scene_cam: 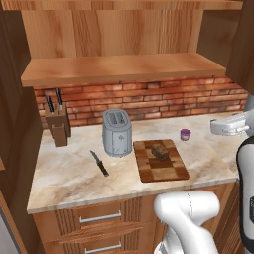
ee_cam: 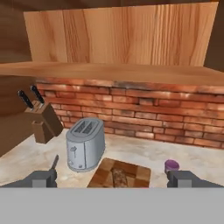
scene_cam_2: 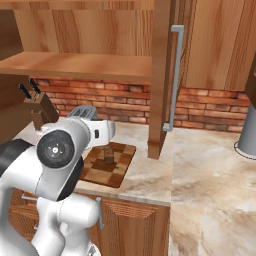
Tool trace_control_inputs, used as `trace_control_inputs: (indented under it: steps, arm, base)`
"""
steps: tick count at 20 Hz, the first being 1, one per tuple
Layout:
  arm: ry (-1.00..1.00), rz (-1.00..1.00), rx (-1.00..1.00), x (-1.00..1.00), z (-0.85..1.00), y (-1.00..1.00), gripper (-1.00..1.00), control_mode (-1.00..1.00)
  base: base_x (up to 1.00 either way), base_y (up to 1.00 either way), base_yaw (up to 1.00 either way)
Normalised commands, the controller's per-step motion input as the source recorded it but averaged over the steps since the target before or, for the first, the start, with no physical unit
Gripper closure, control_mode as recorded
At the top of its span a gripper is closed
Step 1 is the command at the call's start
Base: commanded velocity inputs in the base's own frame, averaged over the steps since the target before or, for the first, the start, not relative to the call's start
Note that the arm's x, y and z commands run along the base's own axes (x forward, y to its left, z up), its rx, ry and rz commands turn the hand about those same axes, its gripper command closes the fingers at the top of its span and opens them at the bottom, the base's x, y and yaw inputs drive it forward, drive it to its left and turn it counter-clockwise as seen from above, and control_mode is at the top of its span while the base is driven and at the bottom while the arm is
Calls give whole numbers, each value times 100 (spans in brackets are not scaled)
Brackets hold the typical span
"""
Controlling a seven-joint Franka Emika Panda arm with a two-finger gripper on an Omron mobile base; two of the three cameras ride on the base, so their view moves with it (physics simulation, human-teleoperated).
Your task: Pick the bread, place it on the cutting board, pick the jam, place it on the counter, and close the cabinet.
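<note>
both base views look down from behind, the hand view level and nearer, sharing the cutting board [scene_cam: 161,161] and toaster [scene_cam: 117,132].

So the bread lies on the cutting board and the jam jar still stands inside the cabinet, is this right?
Only the jam's place is wrong. The jam stands on the counter, right of the cutting board, as the left base view shows. The bread does lie on the board.
</note>
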Motion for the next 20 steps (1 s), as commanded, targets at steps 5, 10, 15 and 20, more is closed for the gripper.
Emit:
trace_control_inputs:
  steps: [5,10,15,20]
  arm:
    - [-21,0,0,-24,9,0,-100,-100]
    - [-18,0,0,-17,16,0,-100,-100]
    - [-17,0,0,-14,18,0,-100,-100]
    - [-14,0,0,-17,20,0,-100,-100]
  base:
    - [0,0,0]
    - [0,0,0]
    - [0,0,0]
    - [0,0,0]
